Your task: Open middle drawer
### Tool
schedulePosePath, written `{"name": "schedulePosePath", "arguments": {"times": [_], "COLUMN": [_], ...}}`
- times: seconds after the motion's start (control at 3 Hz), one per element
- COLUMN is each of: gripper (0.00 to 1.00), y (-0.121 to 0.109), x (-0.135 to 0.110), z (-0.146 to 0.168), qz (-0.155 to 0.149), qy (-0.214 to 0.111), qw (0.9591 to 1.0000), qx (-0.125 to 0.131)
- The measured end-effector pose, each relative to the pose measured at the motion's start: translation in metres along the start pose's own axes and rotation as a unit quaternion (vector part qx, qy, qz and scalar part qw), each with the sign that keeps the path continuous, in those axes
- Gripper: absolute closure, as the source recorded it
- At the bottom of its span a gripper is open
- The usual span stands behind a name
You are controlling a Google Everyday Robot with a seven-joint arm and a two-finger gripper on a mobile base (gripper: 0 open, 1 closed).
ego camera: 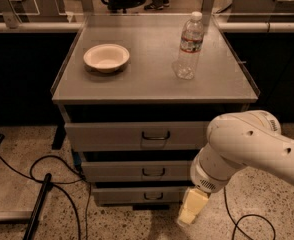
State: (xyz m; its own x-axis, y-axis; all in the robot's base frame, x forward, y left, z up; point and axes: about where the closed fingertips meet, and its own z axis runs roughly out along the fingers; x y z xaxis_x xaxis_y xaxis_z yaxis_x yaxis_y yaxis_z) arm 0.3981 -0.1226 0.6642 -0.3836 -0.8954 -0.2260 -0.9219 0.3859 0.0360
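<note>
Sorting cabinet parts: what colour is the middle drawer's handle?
The handle of the middle drawer is dark; camera view. The hand hangs lower right of it.

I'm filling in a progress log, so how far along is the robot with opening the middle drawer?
Done: nothing visible yet; the middle drawer looks shut, its handle untouched. In hand: the gripper is low, near the right end of the bottom drawer, apart from that handle. Left: reach the handle, grasp it and pull the drawer out.
</note>
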Motion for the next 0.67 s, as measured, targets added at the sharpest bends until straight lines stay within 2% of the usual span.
{"name": "schedulePosePath", "arguments": {"times": [0.33, 0.67], "gripper": [0.0, 0.0], "y": [0.0, -0.009], "x": [-0.004, -0.011], "z": [0.032, 0.067], "qz": [0.009, 0.032], "qy": [-0.022, -0.059], "qw": [0.9993, 0.9967], "qx": [-0.028, -0.047]}}
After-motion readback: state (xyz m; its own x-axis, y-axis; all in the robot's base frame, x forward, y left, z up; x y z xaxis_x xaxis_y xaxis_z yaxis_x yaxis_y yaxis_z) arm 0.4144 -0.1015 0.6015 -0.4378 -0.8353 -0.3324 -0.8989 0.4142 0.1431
